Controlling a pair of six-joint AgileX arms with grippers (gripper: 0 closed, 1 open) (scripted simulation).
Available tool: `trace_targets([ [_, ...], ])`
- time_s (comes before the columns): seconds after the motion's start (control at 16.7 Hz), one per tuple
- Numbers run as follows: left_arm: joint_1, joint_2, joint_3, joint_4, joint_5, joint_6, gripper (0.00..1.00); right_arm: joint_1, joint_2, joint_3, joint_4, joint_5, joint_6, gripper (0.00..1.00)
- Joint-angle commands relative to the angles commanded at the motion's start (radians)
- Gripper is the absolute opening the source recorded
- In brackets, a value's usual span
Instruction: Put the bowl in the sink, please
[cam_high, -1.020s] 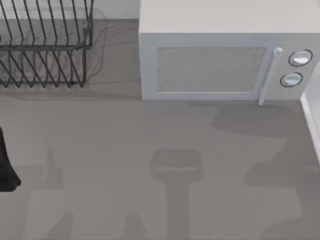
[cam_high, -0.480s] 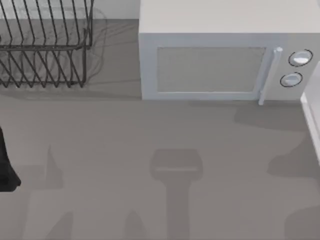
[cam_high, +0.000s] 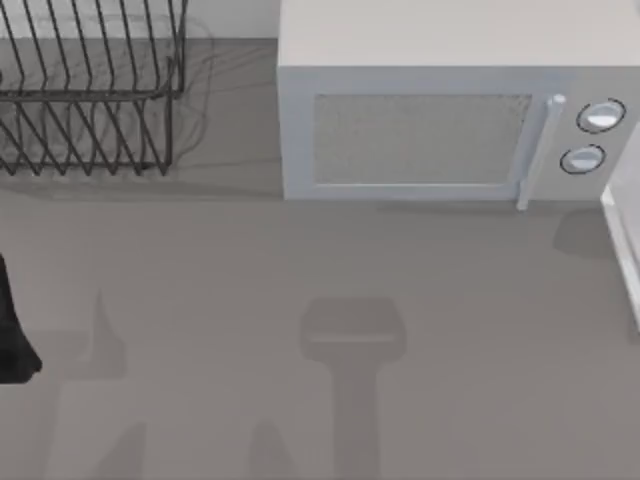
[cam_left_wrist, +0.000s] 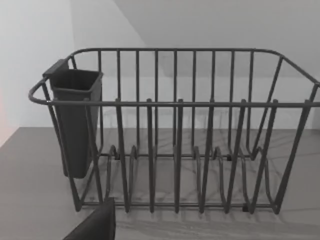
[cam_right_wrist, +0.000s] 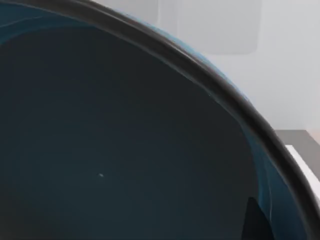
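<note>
The blue bowl (cam_right_wrist: 125, 150) sits very close to the right wrist camera, its dark rim curving across the view and its deep glossy inside facing me. A dark fingertip (cam_right_wrist: 255, 222) of my right gripper lies over the bowl's inner wall near the rim, so the gripper holds it. A white raised edge (cam_high: 625, 250) at the top view's right border looks like the sink's rim; the same white edge (cam_right_wrist: 302, 162) lies just past the bowl. My left arm (cam_high: 12, 330) is parked at the table's left edge.
A white microwave (cam_high: 450, 110) stands at the back, middle to right, its door shut. A black wire dish rack (cam_high: 90, 100) with a dark cutlery cup (cam_left_wrist: 75, 120) stands at the back left. Grey tabletop (cam_high: 300, 260) stretches in front of both.
The shadows on the right part of the table have slid rightward and mostly left the top view. The left arm has not moved.
</note>
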Motion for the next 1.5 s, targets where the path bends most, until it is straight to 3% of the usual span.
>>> trace_targets([
  [0.48, 0.0, 0.0, 0.0, 0.0, 0.0, 0.0, 1.0, 0.004, 0.092, -0.018, 0.099, 0.004, 0.001, 0.0],
  [1.26, 0.0, 0.0, 0.0, 0.0, 0.0, 0.0, 1.0, 0.004, 0.092, -0.018, 0.099, 0.004, 0.001, 0.98],
  [1.5, 0.0, 0.0, 0.0, 0.0, 0.0, 0.0, 1.0, 0.004, 0.092, -0.018, 0.099, 0.004, 0.001, 1.0],
])
